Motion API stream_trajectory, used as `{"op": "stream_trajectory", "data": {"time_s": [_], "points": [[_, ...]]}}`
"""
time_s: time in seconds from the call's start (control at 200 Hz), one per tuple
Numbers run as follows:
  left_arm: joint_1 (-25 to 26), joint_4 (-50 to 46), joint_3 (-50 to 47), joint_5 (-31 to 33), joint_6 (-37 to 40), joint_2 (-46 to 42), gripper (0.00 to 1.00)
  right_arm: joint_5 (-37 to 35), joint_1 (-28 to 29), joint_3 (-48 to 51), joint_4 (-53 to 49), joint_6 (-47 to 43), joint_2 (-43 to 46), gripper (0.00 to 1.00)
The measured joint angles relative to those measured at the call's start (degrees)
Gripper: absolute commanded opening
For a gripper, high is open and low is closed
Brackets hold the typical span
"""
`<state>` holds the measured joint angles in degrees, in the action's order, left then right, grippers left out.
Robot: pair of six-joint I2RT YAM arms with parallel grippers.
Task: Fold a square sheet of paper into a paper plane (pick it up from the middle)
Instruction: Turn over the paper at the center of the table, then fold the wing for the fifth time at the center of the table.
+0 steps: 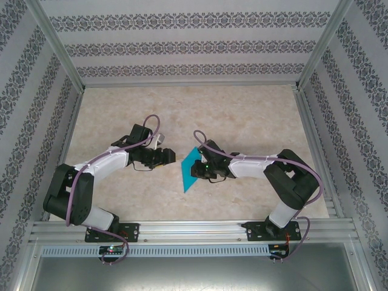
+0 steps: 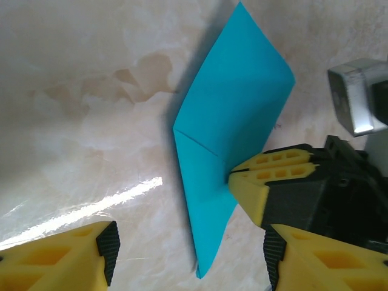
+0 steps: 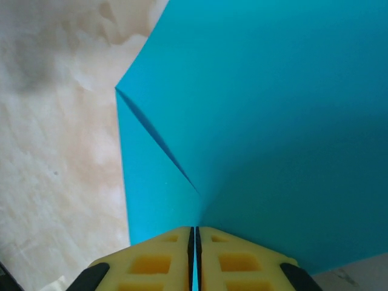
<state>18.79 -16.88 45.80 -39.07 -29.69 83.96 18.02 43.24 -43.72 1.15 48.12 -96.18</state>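
Right pincer (image 3: 194, 242) pinching creased teal paper (image 3: 273, 121) (left pincer (image 2: 189, 251) agape).

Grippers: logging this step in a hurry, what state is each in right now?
Left gripper: open, gripping nothing.
Right gripper: shut on the square sheet of paper.

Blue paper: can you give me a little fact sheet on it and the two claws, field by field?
Paper: teal paper sheet, creased, one fold line showing
Held by: right gripper, yellow fingers shut on the sheet's edge
Other arm: left gripper, open, not touching the sheet
Surface: marbled beige table
Plane finished: no, not yet a dart shape
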Motion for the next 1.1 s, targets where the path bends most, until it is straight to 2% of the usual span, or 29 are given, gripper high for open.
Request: {"op": "stream_trajectory", "data": {"time_s": [0.235, 0.415, 0.779, 1.099], "points": [[2.0, 4.5, -1.1, -0.4, -2.9, 0.9, 0.64, 2.4, -0.8, 6.5, 12.2, 2.7, -0.1, 0.08], [5.4, 8.6, -1.4, 0.3, -5.8, 3.7, 0.61, 4.1, -1.5, 9.7, 19.4, 4.3, -0.4, 0.07], [9.7, 16.0, -1.7, 3.9, -11.4, 11.0, 0.52, 5.7, -2.8, 12.2, 24.5, 4.5, -0.4, 0.07], [10.5, 19.5, -1.4, 5.9, -14.0, 13.1, 0.47, 7.4, -3.4, 12.9, 26.6, 4.6, -1.0, 0.06]]}}
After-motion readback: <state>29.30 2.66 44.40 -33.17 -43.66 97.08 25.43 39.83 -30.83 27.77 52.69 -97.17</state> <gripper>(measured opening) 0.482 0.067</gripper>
